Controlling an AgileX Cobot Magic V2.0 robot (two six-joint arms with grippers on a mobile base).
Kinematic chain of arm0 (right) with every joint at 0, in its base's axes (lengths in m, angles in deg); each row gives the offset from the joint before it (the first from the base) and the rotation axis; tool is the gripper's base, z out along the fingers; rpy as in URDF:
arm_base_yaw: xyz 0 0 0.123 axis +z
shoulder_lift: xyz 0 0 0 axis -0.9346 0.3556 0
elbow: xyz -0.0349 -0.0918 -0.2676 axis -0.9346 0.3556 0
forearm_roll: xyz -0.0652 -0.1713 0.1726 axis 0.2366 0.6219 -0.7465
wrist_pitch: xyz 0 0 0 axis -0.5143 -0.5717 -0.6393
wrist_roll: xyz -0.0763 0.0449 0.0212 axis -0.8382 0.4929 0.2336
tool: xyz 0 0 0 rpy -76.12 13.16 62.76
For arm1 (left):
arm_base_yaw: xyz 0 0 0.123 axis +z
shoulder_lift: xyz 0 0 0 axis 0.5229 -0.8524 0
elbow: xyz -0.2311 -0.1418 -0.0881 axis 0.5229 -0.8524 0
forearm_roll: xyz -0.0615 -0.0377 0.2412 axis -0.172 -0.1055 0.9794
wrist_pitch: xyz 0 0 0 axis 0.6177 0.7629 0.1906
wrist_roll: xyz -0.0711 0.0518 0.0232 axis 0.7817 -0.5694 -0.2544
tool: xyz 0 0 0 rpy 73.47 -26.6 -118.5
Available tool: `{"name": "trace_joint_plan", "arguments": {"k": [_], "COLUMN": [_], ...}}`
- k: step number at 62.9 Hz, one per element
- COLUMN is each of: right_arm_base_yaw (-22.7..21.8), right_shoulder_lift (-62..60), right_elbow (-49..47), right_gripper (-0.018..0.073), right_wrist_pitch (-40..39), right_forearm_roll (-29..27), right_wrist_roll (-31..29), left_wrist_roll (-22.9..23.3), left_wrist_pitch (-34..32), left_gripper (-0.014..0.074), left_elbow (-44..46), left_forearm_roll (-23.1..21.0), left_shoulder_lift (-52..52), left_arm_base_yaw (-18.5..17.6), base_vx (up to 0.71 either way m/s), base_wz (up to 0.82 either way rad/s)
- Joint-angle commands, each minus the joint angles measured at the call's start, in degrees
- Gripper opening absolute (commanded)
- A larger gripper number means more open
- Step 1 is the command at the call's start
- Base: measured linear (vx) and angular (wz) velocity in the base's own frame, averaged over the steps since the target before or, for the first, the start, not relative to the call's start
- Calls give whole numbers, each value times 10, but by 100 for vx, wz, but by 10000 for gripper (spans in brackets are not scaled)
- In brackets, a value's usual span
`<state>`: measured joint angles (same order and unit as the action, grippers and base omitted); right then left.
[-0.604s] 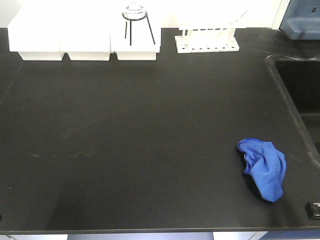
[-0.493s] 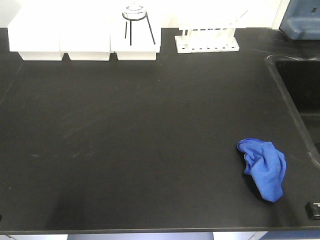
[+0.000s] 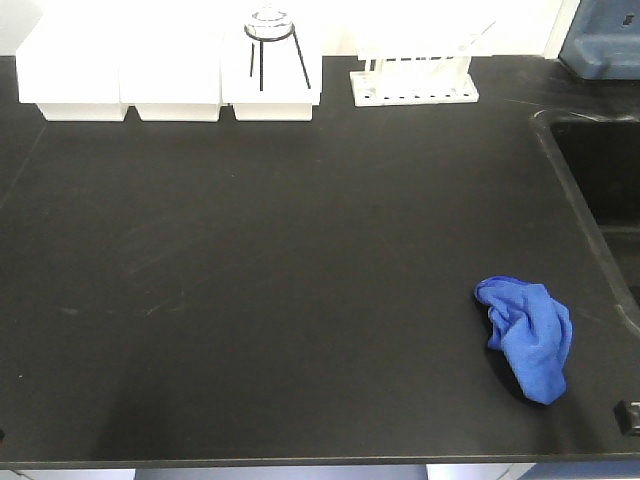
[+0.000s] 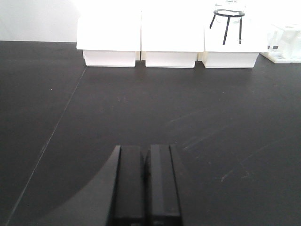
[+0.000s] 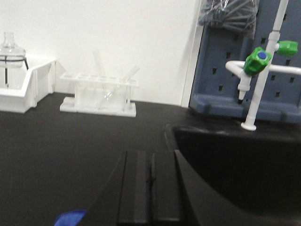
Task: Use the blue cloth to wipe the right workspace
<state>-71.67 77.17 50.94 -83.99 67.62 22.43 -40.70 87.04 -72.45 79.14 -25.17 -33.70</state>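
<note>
- black benchtop (image 3: 300, 250): white trays (image 3: 170, 80) and tube rack (image 3: 413, 85) at the back, left of the sink (image 3: 600, 180).
- blue cloth (image 3: 525, 340): crumpled, lying free just left of the sink's front corner.
- right gripper (image 5: 151, 153): jaws pressed together, empty, near the sink's left rim.
- left gripper (image 4: 146, 148): closed, empty, well left of the sink.
- judgement: open the right jaws wide before descending, then pinch the cloth's bunched middle, not its thin edge.

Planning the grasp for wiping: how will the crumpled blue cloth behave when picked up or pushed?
The blue cloth lies bunched in soft folds, so it will probably droop limply from a pinch. It looks thin and likely light. Pushed across the black benchtop, it may bunch or unfold rather than slide whole.
</note>
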Motion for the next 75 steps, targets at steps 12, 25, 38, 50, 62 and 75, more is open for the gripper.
{"name": "trace_joint_plan", "arguments": {"k": [12,25,38,50,62,75], "right_arm_base_yaw": [-2,-2,-2,-2,-2,-2], "right_shoulder_lift": [6,166,376,483,562,616], "right_elbow": [-65,-225,-346,-369,-369,-369], "right_gripper": [-8,-8,-8,-3,82,327], "right_wrist_pitch": [-55,161,358,387,387,372], "right_forearm_roll": [-58,-53,-37,-34,-50,-88], "right_wrist_roll": [79,73,74,70,37,-19], "left_wrist_roll": [5,5,5,5,5,5], "left_wrist_pitch": [-45,-45,-45,-45,-45,-45], "left_gripper": [-6,-6,-6,-6,-6,-6], "left_elbow": [-17,-17,-17,-17,-17,-17], "left_forearm_roll": [1,1,1,1,1,1], "left_shoulder_lift": [9,9,9,9,9,9], "left_arm_base_yaw": [-3,-3,-3,-3,-3,-3], "base_vx": [0,0,0,0,0,0], "base_wz": [0,0,0,0,0,0]}}
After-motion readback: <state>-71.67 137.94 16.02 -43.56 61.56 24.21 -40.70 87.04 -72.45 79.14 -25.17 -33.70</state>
